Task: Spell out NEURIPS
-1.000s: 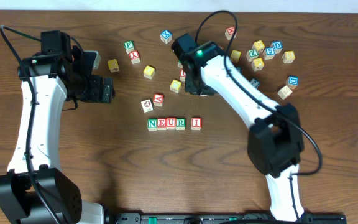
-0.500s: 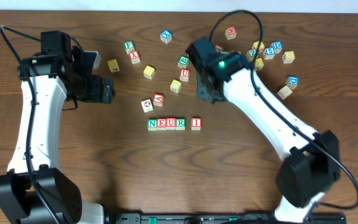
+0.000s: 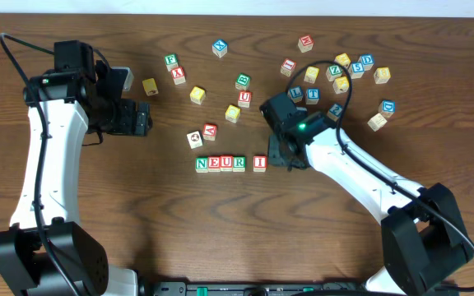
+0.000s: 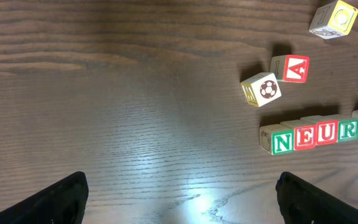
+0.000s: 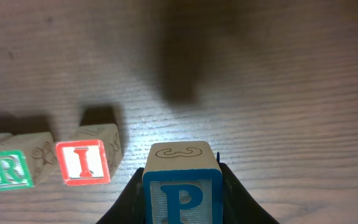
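1. Far left of the I cube [image 3: 259, 163], the left gripper [image 4: 180, 186] hangs with its black fingers spread wide and nothing between them. Below it is the table [image 3: 138, 222], dark brown wood with streaky grain.
2. Left of the I cube and farther from the robot, a pale ball cube [image 4: 261, 89] printed with a soccer ball sits turned at an angle. It is just beside a red-framed A cube [image 4: 289, 68].
3. N [image 4: 283, 142], E [image 4: 303, 135], U [image 4: 326, 131] and R [image 4: 348, 129] stand edge to edge in a straight row directly left of the I cube. They are square blocks of pale wood with framed letters on top, N and R green, E red. A narrow gap parts R from the I cube.
4. The I cube carries a red letter inside a red border. Its side is bare wood with a faint engraved drawing.
5. Just right of the I cube and apart from it, the right gripper [image 5: 183, 208] clamps the P cube [image 5: 183, 180] from both sides. The P is blue in a blue frame, and the adjoining bare face bears a stamped outline. Whether the cube touches the table cannot be told.
6. Right of the I cube and farther from the robot, loose cubes [image 3: 383, 75] lie scattered, showing yellow, blue and red faces. Some of their letters are too small to read.
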